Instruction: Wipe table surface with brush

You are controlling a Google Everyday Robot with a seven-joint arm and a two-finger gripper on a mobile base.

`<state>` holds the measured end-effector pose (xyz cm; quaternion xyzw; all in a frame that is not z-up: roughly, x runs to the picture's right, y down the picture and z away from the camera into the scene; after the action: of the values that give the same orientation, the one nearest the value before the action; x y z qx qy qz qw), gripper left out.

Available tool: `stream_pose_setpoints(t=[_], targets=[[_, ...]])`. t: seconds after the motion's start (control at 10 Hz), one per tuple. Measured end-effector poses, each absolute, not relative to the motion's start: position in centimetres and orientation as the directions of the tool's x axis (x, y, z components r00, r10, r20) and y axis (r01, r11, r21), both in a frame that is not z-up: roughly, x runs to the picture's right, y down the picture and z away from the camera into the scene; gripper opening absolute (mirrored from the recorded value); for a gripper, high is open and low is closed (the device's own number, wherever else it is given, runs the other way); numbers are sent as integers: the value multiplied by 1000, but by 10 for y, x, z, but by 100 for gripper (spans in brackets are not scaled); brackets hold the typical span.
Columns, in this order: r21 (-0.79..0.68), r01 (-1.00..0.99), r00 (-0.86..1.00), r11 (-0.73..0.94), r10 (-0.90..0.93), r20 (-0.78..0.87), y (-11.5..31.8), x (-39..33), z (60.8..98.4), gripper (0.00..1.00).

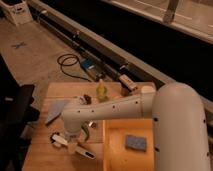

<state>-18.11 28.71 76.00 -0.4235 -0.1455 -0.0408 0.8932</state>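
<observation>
The gripper [73,144] was seen pointed down over the near left part of the table surface [46,156], at the end of the white arm [107,111] that reached in from the right. Whether it was released or clenched could not be made out. The brush [60,140] was found directly beneath it, laid slantwise on the planks, so that one white stretch showed to the left of the gripper and the other to the near right, with the middle hidden under the gripper. The brush was not gripped; whether it was touched could not be told.

Just right of the wrist a small curved green item [86,132] was seen. Further right, the yellow tray [113,159] was set on the near right part of the table, with a blue-grey sponge [135,143] lying in it. To the far left of the gripper a grey cloth [56,111] was spread flat. Toward the far edge a yellow-green object [101,91] stood upright. Beyond the table a black cable [69,62] was coiled on the floor
</observation>
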Motion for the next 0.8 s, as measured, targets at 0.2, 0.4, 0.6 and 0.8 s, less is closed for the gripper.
stream_pose_setpoints(t=[0.2,0.4,0.6,0.8], targets=[[-752,185,950,633,80,301,291,-182,765,43],[-754,193,948,628,79,308,292,-183,763,22],[-756,193,949,625,76,305,293,-180,763,3],[-723,235,929,649,68,363,290,-189,750,0]])
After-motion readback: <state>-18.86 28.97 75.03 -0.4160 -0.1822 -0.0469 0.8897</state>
